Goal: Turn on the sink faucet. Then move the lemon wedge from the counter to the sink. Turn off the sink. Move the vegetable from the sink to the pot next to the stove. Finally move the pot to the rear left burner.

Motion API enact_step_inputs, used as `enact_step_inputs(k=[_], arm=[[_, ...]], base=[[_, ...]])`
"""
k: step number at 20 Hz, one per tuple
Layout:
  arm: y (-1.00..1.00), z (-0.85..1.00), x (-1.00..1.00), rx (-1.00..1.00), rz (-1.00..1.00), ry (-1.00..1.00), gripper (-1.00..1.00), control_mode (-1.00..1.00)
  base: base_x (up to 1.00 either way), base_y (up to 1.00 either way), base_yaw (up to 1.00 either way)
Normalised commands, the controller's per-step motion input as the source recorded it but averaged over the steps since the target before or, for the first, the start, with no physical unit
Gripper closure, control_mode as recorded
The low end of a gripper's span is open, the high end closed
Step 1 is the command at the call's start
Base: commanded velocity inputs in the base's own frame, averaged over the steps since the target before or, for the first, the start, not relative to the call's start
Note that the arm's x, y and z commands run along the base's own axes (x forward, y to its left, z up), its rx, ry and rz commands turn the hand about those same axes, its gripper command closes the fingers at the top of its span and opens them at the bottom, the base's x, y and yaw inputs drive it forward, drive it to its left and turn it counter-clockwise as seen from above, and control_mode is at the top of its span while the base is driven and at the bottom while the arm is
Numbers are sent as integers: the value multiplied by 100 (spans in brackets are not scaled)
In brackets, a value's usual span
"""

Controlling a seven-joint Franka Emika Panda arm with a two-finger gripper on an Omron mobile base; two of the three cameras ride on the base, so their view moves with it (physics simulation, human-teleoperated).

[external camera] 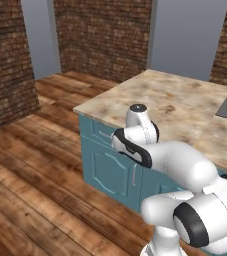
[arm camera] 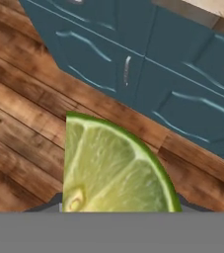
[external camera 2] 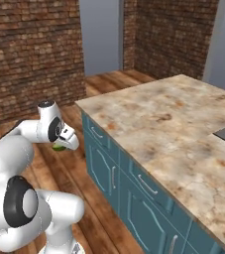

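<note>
The counter (external camera 2: pixel 173 124) is a big marbled slab over teal cabinets (arm camera: pixel 148 64), and the robot's arm (external camera: pixel 175 165) is folded low beside it, out over the wooden floor (arm camera: pixel 19 123), probably because it's mid-carry toward the sink. The pincer (external camera 2: pixel 60 144) is clenched on the lemon wedge (arm camera: pixel 113 168), which sits right up against the hand camera with its cut face showing. So the wedge is off the counter and riding in the grip, and looks snug enough not to slip.
</note>
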Motion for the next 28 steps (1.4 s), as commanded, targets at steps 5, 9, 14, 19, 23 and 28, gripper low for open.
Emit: enact_step_inputs(k=[5,9,14,19,23,28], arm=[[0,0,0,0,0,0,100,100],[0,0,0,0,0,0,100,100],[0,0,0,0,0,0,100,100],[0,0,0,0,0,0,100,100],[0,0,0,0,0,0,100,100],[0,0,0,0,0,0,100,100]], base=[[30,40,-3],[39,48,-5],[60,51,-8],[57,56,-11],[60,61,-12],[59,58,-12]])
